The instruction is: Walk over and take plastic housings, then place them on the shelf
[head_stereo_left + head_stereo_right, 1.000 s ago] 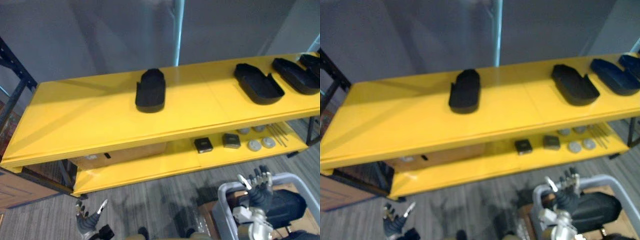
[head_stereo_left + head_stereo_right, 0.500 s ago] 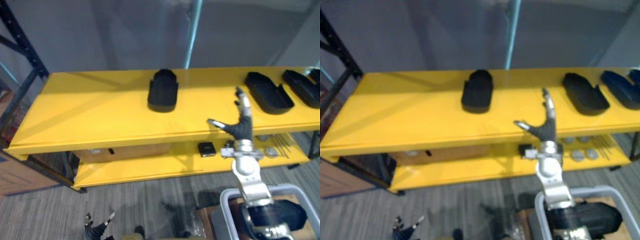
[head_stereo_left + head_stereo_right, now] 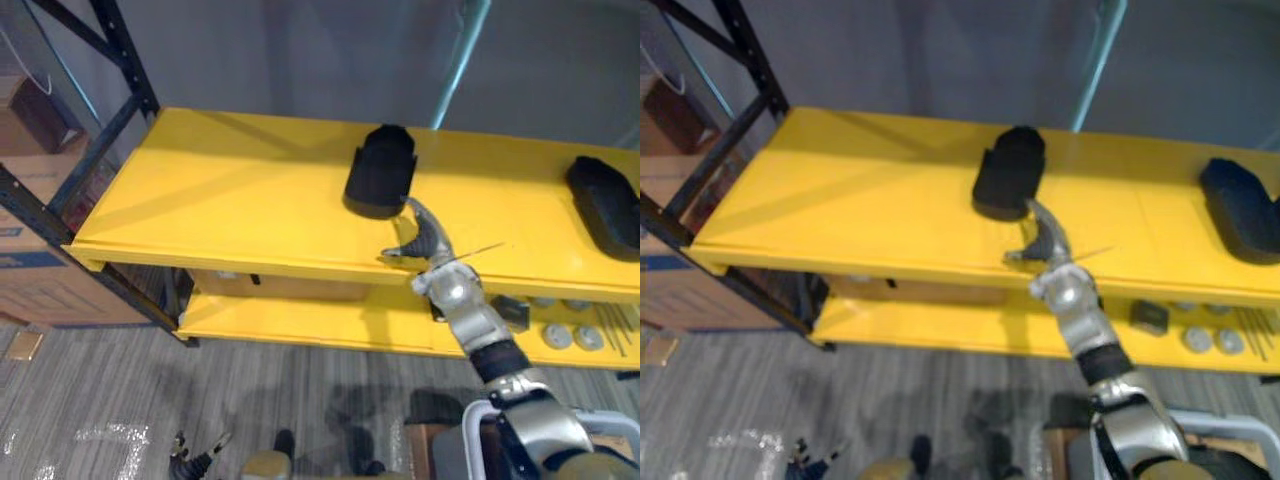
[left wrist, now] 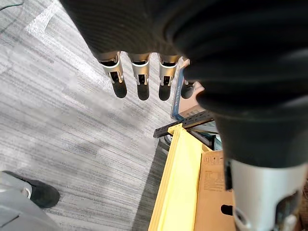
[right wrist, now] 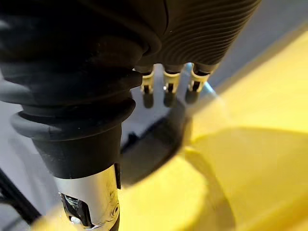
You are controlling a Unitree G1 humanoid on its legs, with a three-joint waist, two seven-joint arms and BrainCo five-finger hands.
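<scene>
Your right hand (image 3: 425, 238) hovers open, empty, just beside the housing (image 3: 380, 178) on the shelf (image 3: 220, 200), likely lining up a grasp; your left hand (image 4: 139, 72) hangs relaxed, empty.

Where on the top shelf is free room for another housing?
Widest bare patch: top shelf between the black rack post and the middle housing. Narrower: between it and the right housing. The right hand crowds the middle housing's front.

The shelf boards (image 3: 230, 190) are bright yellow. The centre plastic housing (image 3: 381, 180) and the right plastic housing (image 3: 608, 205) are matte black. Rack uprights (image 3: 122, 62) black. Floor carpet (image 3: 150, 390) grey, finely streaked. Cardboard box (image 3: 40, 290) at left brown.
</scene>
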